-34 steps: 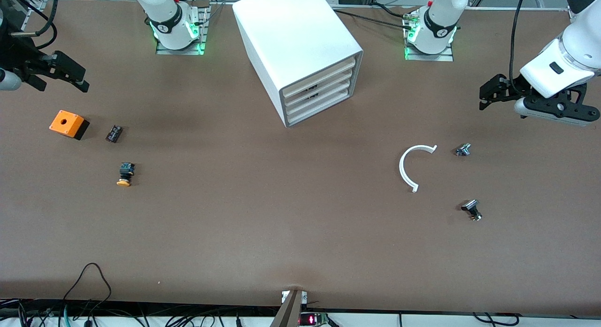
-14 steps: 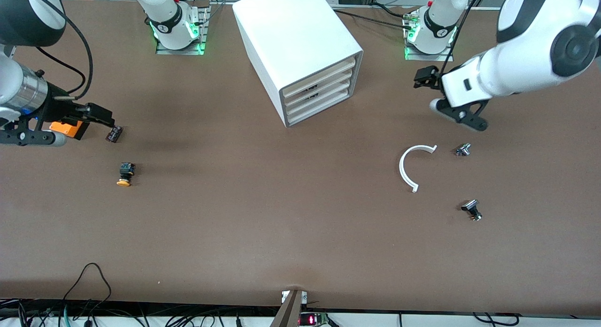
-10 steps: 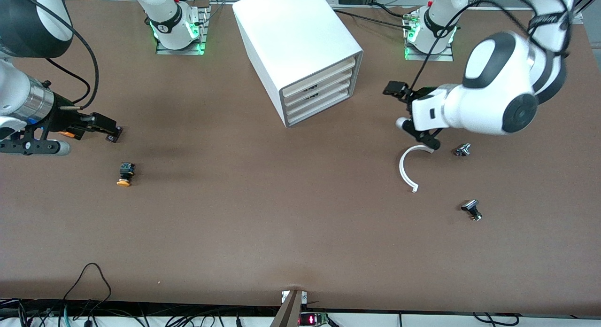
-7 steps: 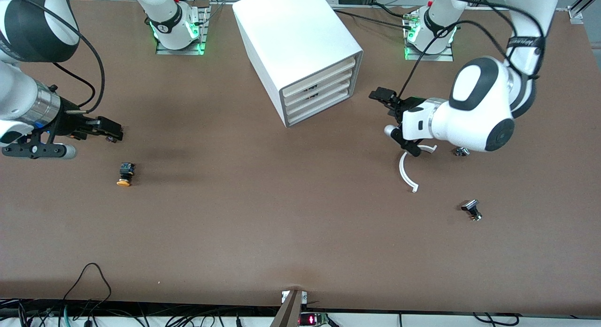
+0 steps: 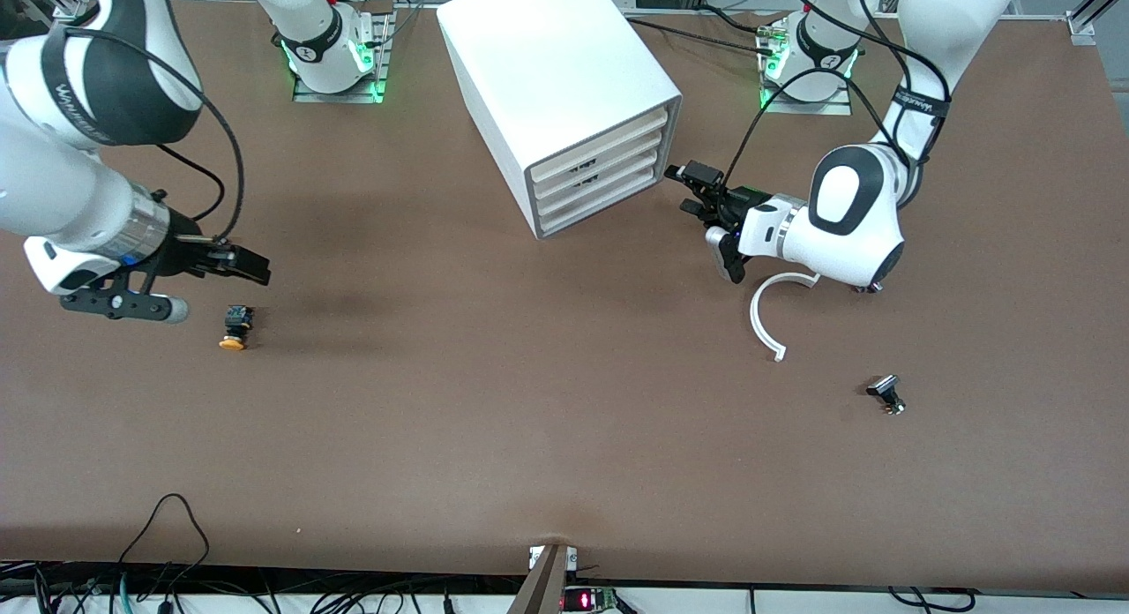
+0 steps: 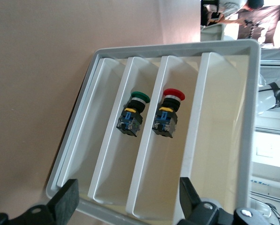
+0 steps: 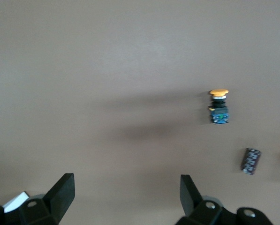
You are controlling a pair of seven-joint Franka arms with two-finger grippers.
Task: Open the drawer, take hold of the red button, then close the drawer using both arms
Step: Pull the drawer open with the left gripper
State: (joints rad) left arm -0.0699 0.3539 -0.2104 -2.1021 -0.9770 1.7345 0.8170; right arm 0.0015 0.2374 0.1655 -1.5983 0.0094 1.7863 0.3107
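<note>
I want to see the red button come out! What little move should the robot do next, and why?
Probably ease the left end effector in to the front of the drawer holding the red button. Its fingers are open and empty, just in front of the cabinet, and every drawer looks shut, so nothing inside can be reached yet. The right end effector hangs open over the table.

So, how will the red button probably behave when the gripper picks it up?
The red button looks rigid and probably light, being small hard plastic. Its round mushroom cap is wider than its body, so gripped there it may slip; the blocky body seems safer. Lying on its side in the drawer, it might roll slightly if nudged.
</note>
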